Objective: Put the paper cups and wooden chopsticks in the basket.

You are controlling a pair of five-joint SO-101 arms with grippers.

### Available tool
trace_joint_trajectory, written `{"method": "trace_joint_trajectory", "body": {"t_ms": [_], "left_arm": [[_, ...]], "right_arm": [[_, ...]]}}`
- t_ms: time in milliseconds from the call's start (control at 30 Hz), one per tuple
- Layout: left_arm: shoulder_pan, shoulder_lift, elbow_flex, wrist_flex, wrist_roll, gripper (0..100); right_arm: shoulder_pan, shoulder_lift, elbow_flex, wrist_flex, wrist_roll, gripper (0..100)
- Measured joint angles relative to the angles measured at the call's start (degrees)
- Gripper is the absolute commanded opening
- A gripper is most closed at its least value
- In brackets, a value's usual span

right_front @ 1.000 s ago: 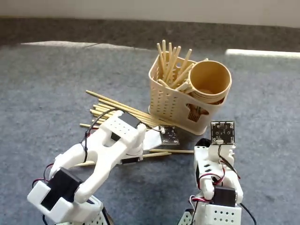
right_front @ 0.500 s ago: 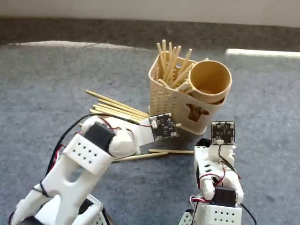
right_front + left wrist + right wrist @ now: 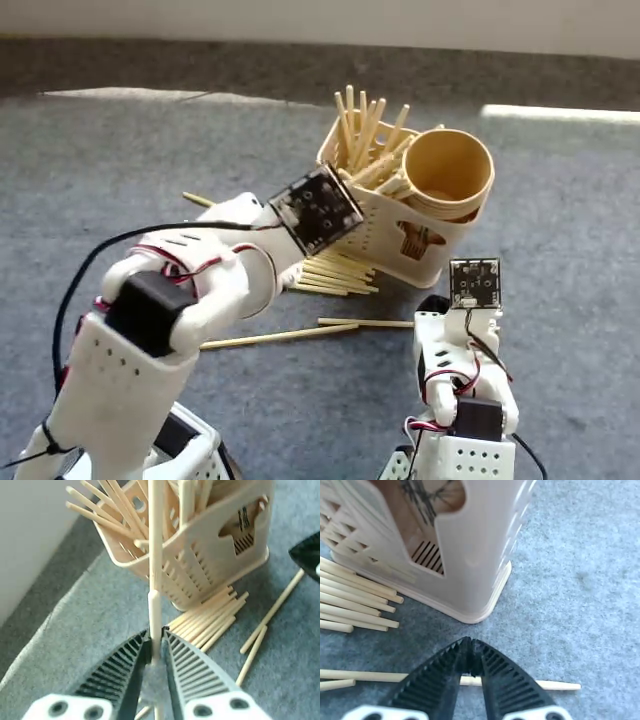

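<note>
My left gripper is shut on two wooden chopsticks, held in the air with the far end of one over the basket. In the high view the left arm is raised beside the cream basket, which holds several chopsticks and stacked paper cups. A pile of chopsticks lies at the basket's foot, and two loose ones lie nearer the arms. My right gripper is shut, low over a loose chopstick on the carpet, just in front of the basket.
Grey carpet covers the table, with free room to the left and behind the basket. The right arm stands close to the basket's near corner. A pale wall edge runs along the back.
The left arm has risen from the chopstick pile on the carpet and swung up toward the basket, carrying two chopsticks. The right arm has not moved.
</note>
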Motion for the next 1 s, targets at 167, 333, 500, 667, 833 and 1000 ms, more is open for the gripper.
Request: {"method": "trace_joint_trajectory", "body": {"t_ms": [167,333,500,667,833,1000], "left_arm": [[0.00,-0.09,-6.77,-6.33,5.80,1],[0.00,-0.26,-8.53,-16.97,10.73,1],[0.00,-0.35,-8.62,-29.01,14.24,1],[2.46,1.05,-8.70,-37.27,14.51,1],[3.08,6.24,-12.04,-40.79,14.59,1],[3.34,10.46,-15.56,-41.05,14.95,1]], "right_arm": [[0.00,0.00,0.00,0.00,0.00,1.2],[0.00,0.00,0.00,0.00,0.00,1.2],[0.00,0.00,0.00,0.00,0.00,1.2],[0.00,0.00,0.00,0.00,0.00,1.2],[0.00,0.00,0.00,0.00,0.00,1.2],[0.00,0.00,0.00,0.00,0.00,1.2]]}}
